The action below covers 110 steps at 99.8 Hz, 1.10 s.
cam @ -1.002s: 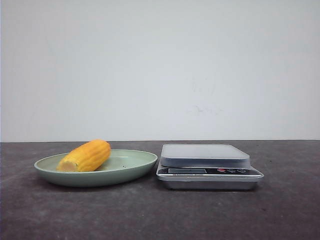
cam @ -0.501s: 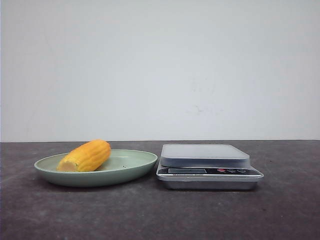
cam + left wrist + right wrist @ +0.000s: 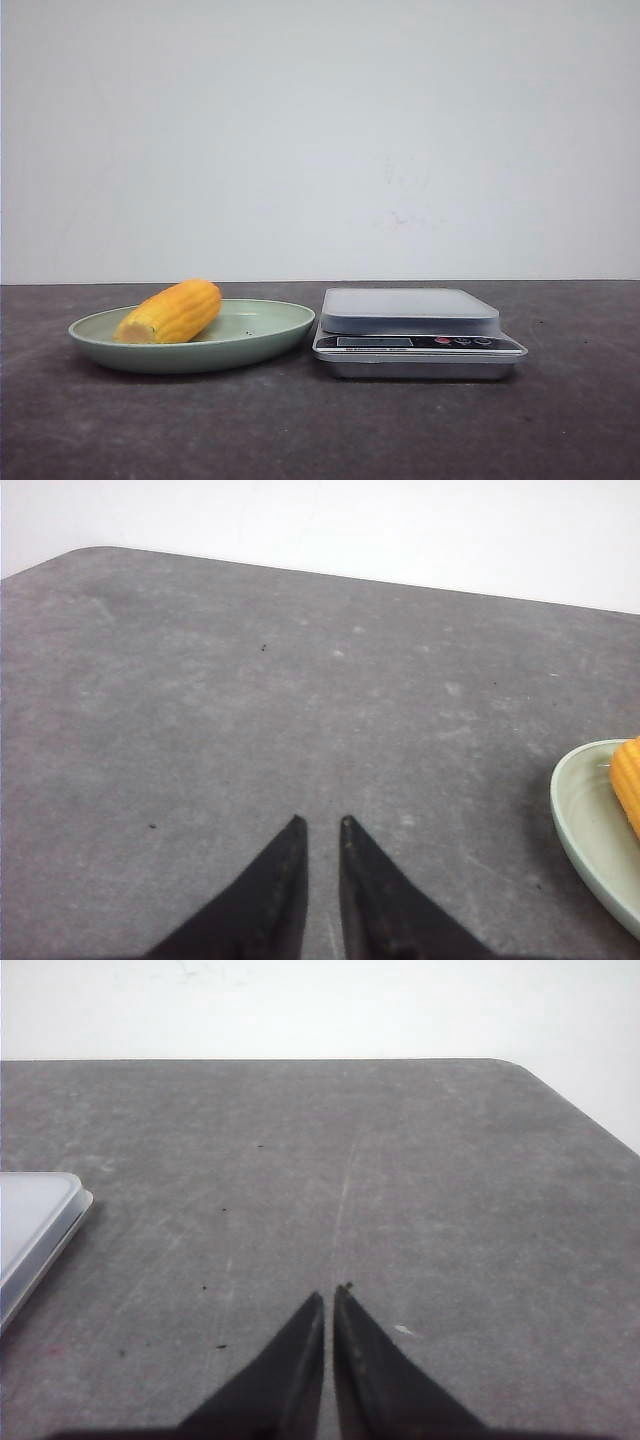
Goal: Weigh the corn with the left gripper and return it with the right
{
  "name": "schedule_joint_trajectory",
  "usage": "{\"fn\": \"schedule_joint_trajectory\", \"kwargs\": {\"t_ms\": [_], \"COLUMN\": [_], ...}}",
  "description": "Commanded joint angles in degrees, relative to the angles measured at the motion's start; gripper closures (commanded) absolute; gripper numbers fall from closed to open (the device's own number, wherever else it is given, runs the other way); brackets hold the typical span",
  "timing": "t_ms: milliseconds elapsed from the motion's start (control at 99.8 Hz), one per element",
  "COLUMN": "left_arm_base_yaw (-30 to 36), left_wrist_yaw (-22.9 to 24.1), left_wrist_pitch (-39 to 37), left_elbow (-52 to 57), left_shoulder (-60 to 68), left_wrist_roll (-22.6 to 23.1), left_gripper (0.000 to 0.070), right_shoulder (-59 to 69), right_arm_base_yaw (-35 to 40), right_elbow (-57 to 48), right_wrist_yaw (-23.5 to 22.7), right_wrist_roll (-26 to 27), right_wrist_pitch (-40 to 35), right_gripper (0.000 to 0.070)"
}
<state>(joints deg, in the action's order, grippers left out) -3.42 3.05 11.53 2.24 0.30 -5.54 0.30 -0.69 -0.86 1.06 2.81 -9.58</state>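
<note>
Nothing moved since prior frame. Corn (image 3: pixel 170 312) lay on plate (image 3: pixel 262 344) w/ scale (image 3: pixel 410 312) beside for short transfer. Left pincer (image 3: pixel 320 827) & right pincer (image 3: pixel 330 1295) nearly closed, empty.

Light even and diffuse, fairly bright; white wall (image 3: pixel 320 140) flat, near washed out. Soft shadow under the plate (image 3: pixel 250 345) and under the scale (image 3: pixel 420 365) on the dark desk (image 3: pixel 320 430); no hard edges, source looks overhead. Mild sheen on the scale platform. Front view slightly soft and grainy. Both wrist views: gripper fingers (image 3: pixel 275 900) (image 3: pixel 290 1375) near-black silhouettes without detail, a dark strip along the lower edge, desk corners appear rounded.
</note>
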Motion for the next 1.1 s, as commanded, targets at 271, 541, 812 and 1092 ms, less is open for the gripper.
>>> {"fn": "schedule_joint_trajectory", "kwargs": {"t_ms": [271, 541, 812, 1092], "left_arm_base_yaw": [-0.09, -0.09, -0.09, -0.09], "left_wrist_yaw": [-0.07, -0.07, -0.07, -0.07], "left_wrist_pitch": [0.46, 0.46, 0.46, -0.72], "left_elbow": [-0.96, -0.96, -0.96, -0.96], "left_shoulder": [-0.11, -0.11, -0.11, -0.11], "left_wrist_roll": [-0.28, -0.28, -0.28, -0.28], "left_gripper": [0.0684, 0.0684, 0.0684, 0.0684], "right_shoulder": [-0.07, -0.07, -0.07, -0.07], "right_arm_base_yaw": [0.09, 0.15, 0.17, 0.09], "right_elbow": [0.11, 0.11, 0.11, 0.11], "right_wrist_yaw": [2.14, 9.92, 9.35, 6.51], "right_wrist_roll": [-8.90, -21.27, -23.43, -15.98], "right_wrist_pitch": [1.31, 6.75, 9.44, 23.37], "right_gripper": [0.0690, 0.0690, 0.0690, 0.0690]}}
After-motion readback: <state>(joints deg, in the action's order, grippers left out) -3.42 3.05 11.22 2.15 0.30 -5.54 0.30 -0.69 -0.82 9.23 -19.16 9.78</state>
